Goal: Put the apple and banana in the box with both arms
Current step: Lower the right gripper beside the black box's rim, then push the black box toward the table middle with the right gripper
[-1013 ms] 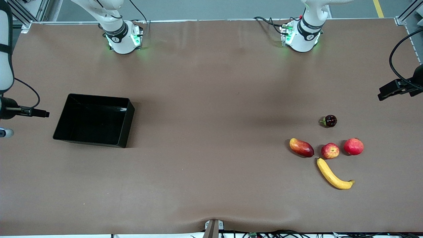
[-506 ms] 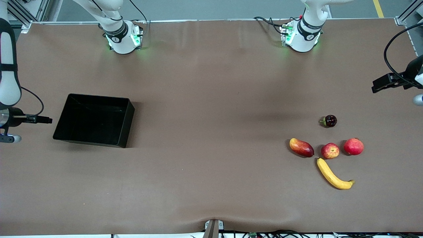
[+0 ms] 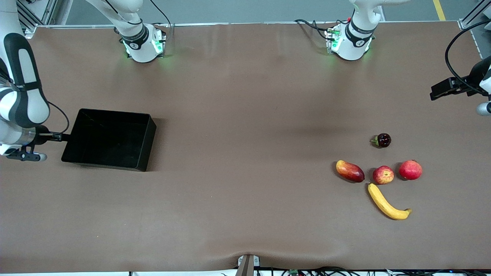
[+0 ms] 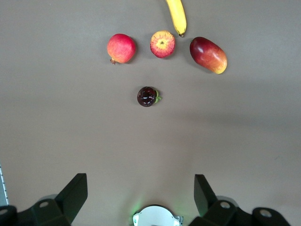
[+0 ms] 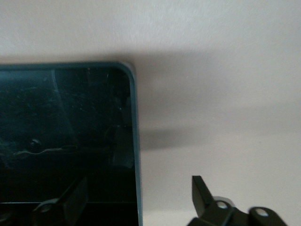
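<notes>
The apple (image 3: 383,174) lies among the fruits at the left arm's end of the table, with the long yellow banana (image 3: 387,202) just nearer to the front camera. The left wrist view shows the apple (image 4: 162,44) and one tip of the banana (image 4: 177,16). The black box (image 3: 102,165) stands empty at the right arm's end. My left gripper (image 4: 141,181) hangs open and empty, high over the table's edge at the left arm's end. My right gripper (image 5: 140,183) is open, up beside the box. One finger is over the box's inside, the other over the table, with the box wall (image 5: 136,141) between them.
A red-yellow mango (image 3: 350,171) and a plain red round fruit (image 3: 410,170) flank the apple. A small dark fruit (image 3: 383,140) lies farther from the front camera than they do. Brown table stretches between the box and the fruits.
The right arm has swung in from the table's end to the box's outer wall. The left gripper has shifted slightly inward. No fruit has moved, and the box stays put.
</notes>
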### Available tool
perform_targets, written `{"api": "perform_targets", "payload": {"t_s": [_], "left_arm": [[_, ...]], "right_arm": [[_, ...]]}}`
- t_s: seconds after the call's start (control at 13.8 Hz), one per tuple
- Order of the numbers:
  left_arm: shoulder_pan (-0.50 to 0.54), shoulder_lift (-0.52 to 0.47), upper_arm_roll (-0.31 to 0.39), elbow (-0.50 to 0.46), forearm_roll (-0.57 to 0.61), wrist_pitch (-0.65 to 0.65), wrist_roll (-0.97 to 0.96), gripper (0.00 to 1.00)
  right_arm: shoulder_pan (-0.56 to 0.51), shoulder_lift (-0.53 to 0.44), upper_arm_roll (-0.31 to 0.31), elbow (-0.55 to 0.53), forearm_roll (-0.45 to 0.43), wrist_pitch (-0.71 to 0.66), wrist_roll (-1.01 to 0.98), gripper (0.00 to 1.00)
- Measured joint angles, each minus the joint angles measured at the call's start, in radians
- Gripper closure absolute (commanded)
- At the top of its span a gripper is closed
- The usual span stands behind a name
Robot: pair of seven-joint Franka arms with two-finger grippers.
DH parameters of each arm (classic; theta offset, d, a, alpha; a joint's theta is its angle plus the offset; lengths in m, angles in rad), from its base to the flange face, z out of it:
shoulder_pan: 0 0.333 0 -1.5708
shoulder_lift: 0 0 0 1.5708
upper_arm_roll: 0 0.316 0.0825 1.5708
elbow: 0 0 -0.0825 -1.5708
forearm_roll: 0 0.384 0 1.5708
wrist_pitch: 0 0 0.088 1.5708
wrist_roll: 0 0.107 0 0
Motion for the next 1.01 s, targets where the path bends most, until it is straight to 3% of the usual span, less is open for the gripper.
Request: {"api": "perform_targets", "payload": {"t_s": [0.22, 0.29, 0.36, 1.01], "left_arm": [[0.000, 0.000, 0.000, 0.000, 0.000, -0.001, 0.000, 0.00], [0.000, 0.000, 0.000, 0.000, 0.000, -0.001, 0.000, 0.00], [0.000, 0.000, 0.000, 0.000, 0.000, -0.001, 0.000, 0.00], [0.001, 0.002, 0.000, -0.005, 0.000, -0.001, -0.007, 0.00]], "right_arm": [[0.000, 0.000, 0.000, -0.034, 0.000, 0.014, 0.000, 0.79], [0.000, -0.001, 0.000, -0.037, 0.000, 0.015, 0.000, 0.86], [0.000, -0.001, 0.000, -0.038, 0.000, 0.015, 0.000, 0.99], [-0.009, -0.005, 0.006, -0.032, 0.004, 0.011, -0.090, 1.00]]}}
